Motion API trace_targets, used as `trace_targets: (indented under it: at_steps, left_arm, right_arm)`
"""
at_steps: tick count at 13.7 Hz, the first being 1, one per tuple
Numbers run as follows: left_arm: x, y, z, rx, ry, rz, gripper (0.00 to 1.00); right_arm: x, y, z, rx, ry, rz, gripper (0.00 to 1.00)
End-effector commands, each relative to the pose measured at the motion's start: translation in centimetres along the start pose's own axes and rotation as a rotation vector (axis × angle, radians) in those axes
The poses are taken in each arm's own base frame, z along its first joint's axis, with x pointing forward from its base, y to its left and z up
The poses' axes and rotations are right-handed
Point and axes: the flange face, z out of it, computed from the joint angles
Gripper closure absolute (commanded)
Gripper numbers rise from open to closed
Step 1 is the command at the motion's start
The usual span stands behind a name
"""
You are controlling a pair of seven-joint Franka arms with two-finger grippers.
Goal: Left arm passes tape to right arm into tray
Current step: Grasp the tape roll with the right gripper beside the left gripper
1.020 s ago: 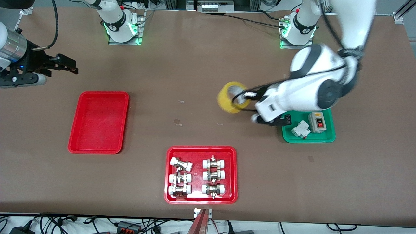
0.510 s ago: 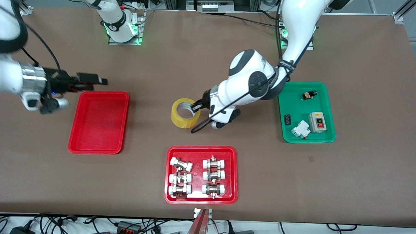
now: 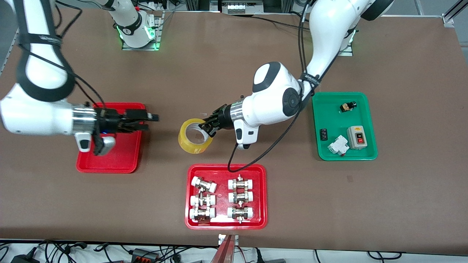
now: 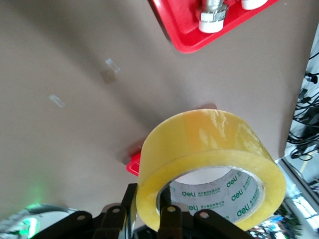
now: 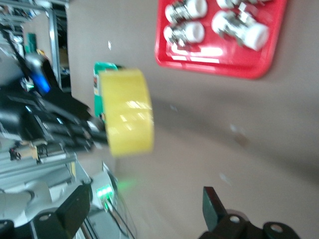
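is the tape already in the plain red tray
No, the tape is held up by the left gripper over bare table, apart from the plain red tray.

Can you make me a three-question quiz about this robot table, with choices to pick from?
1. Where is the roll of translucent yellow packing tape?
A. in the left claw, up over the bare brown table
B. lying in the green tray
C. lying in the plain red tray

2. How many red trays are on the table?
A. one
B. two
C. four

3. How is the right claw?
A. shut on the tape
B. open and holding nothing
C. shut on a fitting

Answers:
1 A, the left claw pinches the roll's wall.
2 B, the plain red rectangular plastic tray and the red tray of metal fittings.
3 B, its fingers stand apart over the plain tray's edge.
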Motion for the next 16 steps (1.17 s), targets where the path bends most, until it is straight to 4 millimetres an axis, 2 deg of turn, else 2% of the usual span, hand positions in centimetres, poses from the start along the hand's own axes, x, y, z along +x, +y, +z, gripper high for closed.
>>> trace_targets:
  at_steps: [1,2,6,10,11,12,13,16]
  left_arm:
    - [0.1,0.5,0.6,-0.025,-0.033,-0.031,0.99]
    - [-0.1,0.4,1.1,-0.025,-0.034,-0.029,0.99]
    - [0.3,0.6,1.2,-0.061,-0.022,0.005,0.99]
    - [0.3,0.5,1.4,-0.058,-0.016,0.023,0.98]
    - [0.2,0.2,1.8,-0.051,-0.015,0.024,0.98]
    - [0.1,0.3,1.8,-0.051,-0.017,0.025,0.98]
    - [0.2,0.2,1.8,-0.050,-0.016,0.024,0.97]
    - [0.3,0.3,1.7,-0.050,-0.013,0.025,0.97]
  right_arm:
    - [1.3,-1.3,3.1,0.025,0.054,-0.046,0.00]
    - [1.6,-0.9,4.0,0.014,0.065,-0.048,0.00]
    - [2.5,-0.1,6.3,-0.017,0.101,-0.067,0.00]
    - [2.7,0.3,6.8,0.017,0.111,-0.041,0.00]
    - [2.7,0.3,6.8,0.018,0.112,-0.040,0.12]
    - [2.7,0.3,6.7,0.017,0.114,-0.039,0.35]
    - [2.7,0.3,6.6,0.016,0.115,-0.041,0.55]
    - [2.9,-0.1,6.2,0.015,0.123,-0.050,0.98]
